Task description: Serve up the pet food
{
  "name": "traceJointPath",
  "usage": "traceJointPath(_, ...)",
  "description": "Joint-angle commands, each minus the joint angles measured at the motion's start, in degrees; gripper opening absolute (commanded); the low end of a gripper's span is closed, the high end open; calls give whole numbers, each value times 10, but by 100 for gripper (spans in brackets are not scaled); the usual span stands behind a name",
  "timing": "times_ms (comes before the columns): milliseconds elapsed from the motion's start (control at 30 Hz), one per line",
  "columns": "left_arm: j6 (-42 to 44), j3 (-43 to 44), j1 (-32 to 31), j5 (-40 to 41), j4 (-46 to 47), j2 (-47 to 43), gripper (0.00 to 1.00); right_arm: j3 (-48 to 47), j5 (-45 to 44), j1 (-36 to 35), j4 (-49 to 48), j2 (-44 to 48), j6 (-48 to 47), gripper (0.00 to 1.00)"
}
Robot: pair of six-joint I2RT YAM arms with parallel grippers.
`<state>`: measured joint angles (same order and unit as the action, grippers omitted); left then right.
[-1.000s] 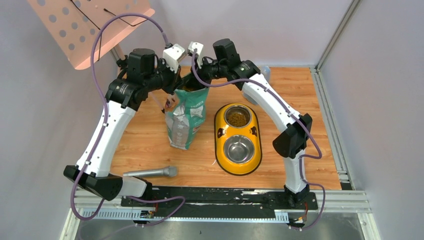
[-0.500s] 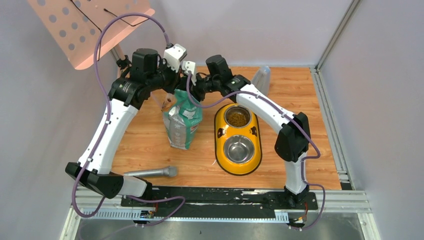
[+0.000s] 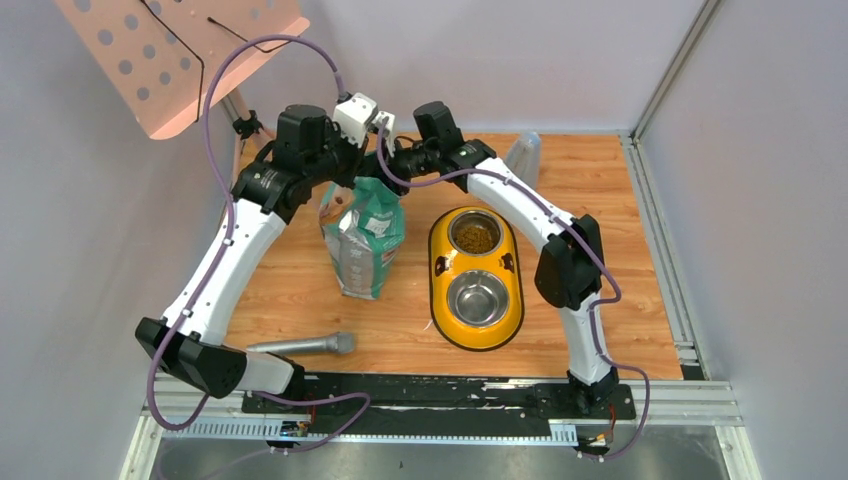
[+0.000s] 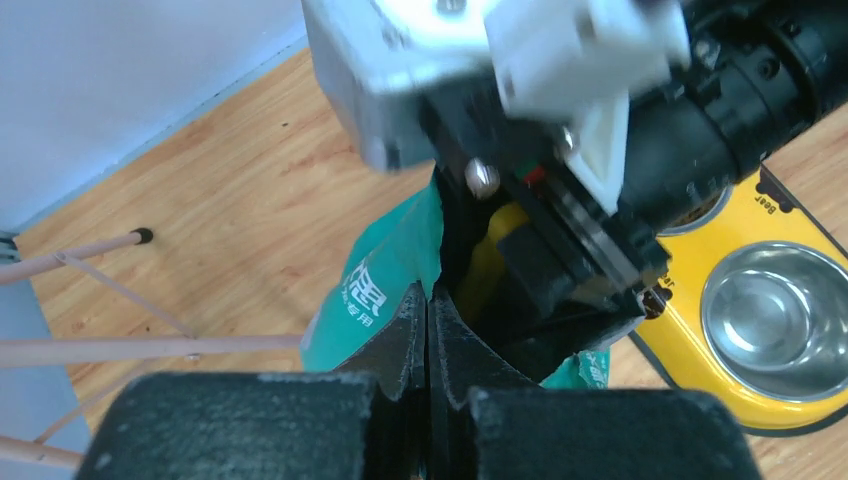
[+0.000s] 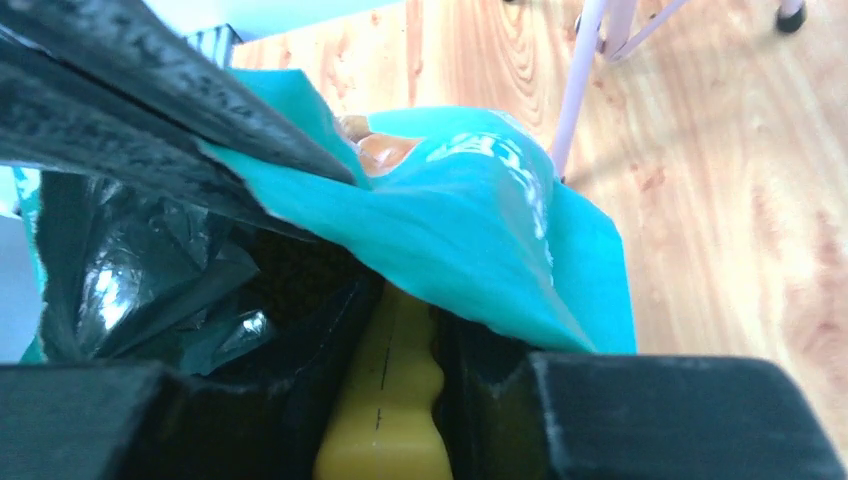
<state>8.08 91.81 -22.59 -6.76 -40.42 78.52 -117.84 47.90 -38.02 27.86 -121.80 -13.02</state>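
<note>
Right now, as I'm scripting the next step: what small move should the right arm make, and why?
Probably dip the scoop deeper into the kibble. The right gripper holds it inside the bag, whose rim the left gripper pinches; the near bowl is empty.

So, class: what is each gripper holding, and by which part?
The left gripper pinches the bag by its top rim. The right gripper grips the yellow scoop by its handle.
</note>
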Motion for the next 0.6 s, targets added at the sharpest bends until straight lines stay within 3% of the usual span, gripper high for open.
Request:
traceJointPath(0, 12, -10, 4, 47, -16, -25, 0, 1, 105, 31, 196, -41, 212, 0)
traceJointPath(333, 42, 15, 4, 42, -9, -25, 0, -63, 110, 79, 69, 32, 390, 0)
traceJointPath(567, 50, 54, 4, 16, -25, -25, 0, -96, 48, 86, 62, 51, 415, 0)
